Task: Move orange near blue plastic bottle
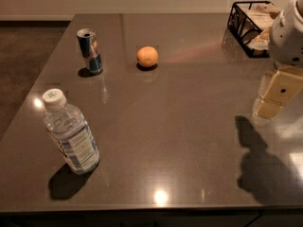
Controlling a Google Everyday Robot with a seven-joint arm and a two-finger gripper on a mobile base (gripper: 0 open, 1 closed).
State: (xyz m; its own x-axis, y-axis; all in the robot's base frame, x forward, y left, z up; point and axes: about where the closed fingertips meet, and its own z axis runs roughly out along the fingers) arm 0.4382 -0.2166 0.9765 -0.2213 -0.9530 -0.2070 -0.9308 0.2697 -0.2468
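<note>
The bottle (71, 136), clear plastic with a white cap, stands tall at front left and could topple if bumped. The slim metal can (90, 51) behind it is easily knocked too. The orange (147, 56), round and matte, sits at the back and may roll on the glossy table (189, 141). The gripper (271, 103) hangs far right, well apart; open or closed, I cannot tell.

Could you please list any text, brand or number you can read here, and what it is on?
Blue plastic bottle: label print too blurred to read.
Drink can: markings too blurred to read.
Orange: none.
Pincer, over the table's right side: no text.
</note>
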